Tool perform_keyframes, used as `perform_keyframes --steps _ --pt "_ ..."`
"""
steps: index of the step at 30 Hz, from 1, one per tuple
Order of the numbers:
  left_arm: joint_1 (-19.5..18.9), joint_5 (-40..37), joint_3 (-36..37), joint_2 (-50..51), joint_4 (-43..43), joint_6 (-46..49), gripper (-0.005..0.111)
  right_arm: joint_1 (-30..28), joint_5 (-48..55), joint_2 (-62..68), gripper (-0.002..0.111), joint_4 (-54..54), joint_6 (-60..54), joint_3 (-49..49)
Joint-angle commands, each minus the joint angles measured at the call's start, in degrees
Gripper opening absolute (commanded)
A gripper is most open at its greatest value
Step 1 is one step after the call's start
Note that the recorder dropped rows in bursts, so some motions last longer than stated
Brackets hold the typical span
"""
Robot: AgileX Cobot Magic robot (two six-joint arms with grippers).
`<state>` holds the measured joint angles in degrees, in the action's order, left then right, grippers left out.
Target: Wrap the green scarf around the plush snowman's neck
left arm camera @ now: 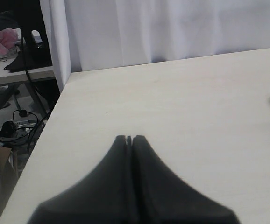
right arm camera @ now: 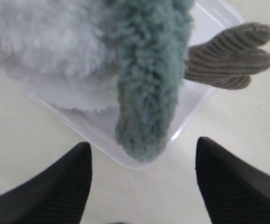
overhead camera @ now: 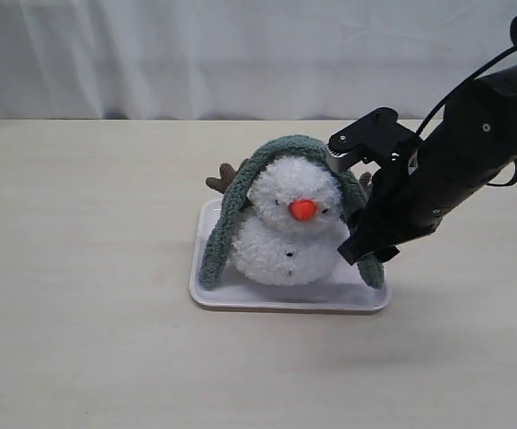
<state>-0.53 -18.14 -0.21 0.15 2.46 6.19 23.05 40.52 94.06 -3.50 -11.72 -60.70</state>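
Table (overhead camera: 80,357) carries a white tray (overhead camera: 241,298) midway between its near and far edges. On it we see the plush snowman (overhead camera: 285,246), the green scarf (overhead camera: 224,223) draped over its head, ends hanging to the tray. Right fingers (right arm camera: 60,186) spread open near one end; left fingers (left arm camera: 116,186) closed, empty.

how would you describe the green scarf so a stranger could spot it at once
On the pale table sits a white tray holding a plush snowman. The green scarf is draped over its head, ends hanging down both sides. It is the only fuzzy sage-green strip, beside white fluff and brown twig arms.
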Motion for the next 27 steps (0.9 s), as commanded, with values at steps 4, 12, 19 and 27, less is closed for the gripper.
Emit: perform_keyframes --steps 4,12,19,27 --pt "0.3 0.4 0.2 -0.1 -0.1 0.0 0.0 -0.2 15.5 -3.1 0.063 2.0 -0.7 -7.0" --pt "0.3 0.4 0.2 -0.1 -0.1 0.0 0.0 -0.2 8.7 -9.3 0.048 5.4 -4.7 -8.1" --pt "0.3 0.4 0.2 -0.1 -0.1 0.0 0.0 -0.2 1.1 -9.4 0.04 14.8 -12.0 -9.0" --pt "0.3 0.4 0.2 -0.1 -0.1 0.0 0.0 -0.2 1.3 -2.3 0.04 10.0 -11.8 -14.8"
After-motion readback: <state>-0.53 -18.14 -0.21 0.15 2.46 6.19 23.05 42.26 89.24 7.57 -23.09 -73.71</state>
